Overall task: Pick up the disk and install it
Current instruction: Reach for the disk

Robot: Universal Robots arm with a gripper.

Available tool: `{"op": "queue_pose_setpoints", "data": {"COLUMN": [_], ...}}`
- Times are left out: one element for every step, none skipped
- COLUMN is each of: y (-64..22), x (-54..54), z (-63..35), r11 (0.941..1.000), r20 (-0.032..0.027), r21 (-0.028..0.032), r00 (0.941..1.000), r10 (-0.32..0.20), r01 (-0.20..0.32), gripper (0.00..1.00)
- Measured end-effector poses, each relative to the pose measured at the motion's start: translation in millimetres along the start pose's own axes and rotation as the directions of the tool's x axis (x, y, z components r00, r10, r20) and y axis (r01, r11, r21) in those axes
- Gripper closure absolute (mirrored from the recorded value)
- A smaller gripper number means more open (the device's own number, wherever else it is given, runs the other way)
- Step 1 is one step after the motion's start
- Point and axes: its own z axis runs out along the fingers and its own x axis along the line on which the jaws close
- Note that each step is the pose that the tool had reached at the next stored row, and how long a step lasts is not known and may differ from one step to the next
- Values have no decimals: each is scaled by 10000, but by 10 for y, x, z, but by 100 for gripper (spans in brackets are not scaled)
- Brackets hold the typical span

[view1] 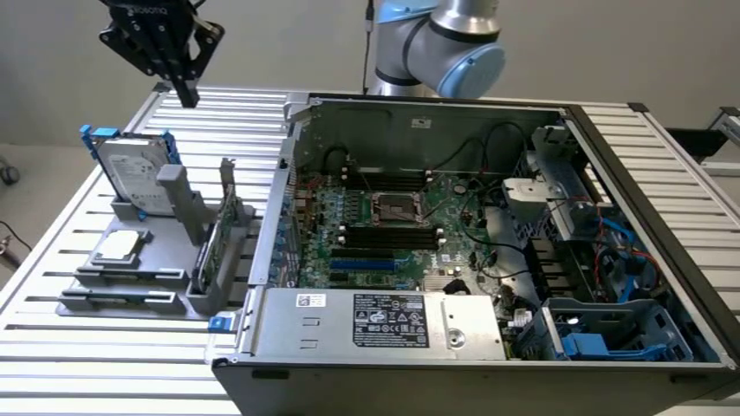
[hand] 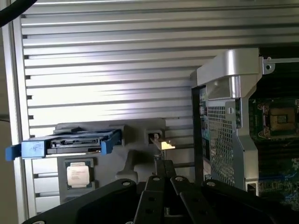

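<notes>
Hovering with empty fingers (view1: 185, 87) pressed together, the gripper (view1: 186, 100) hangs above the upright disk (view1: 130, 173), which seemingly lies toward the exterior view's left.

Only one word can be read for sure. Pale letters stand on the black gripper (view1: 185, 94), up at its top, and they spell "Robotiq". The grey box (view1: 289, 334) at the front of the computer case (view1: 463, 390) has a big label (view1: 391, 321) with tiny print and little round signs, and a small white sticker (view1: 312, 300). The white label (view1: 127, 165) on the disk (view1: 141, 198) is too tiny to read.
</notes>
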Motion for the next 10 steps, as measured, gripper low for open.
{"op": "queue_pose_setpoints", "data": {"y": [6,12,21,31,45,57,64,70,73,71], "x": [46,91,137,183,227,274,320,366,411,453], "z": [1,3,4,6,10,15,20,28,36,44], "r11": [10000,10000,10000,10000,10000,10000,10000,10000,10000,10000], "r20": [-1,0,-1,-1,-3,-3,-3,-3,-2,-2], "r21": [0,0,-1,0,0,0,0,0,0,-1], "r00": [10000,10000,10000,10000,10000,10000,10000,10000,10000,10000], "r10": [-1,0,0,0,-1,0,1,1,0,-2], "r01": [1,0,0,0,1,0,-1,-1,0,2], "gripper": [89,89,89,89,89,89,89,89,89,89]}}
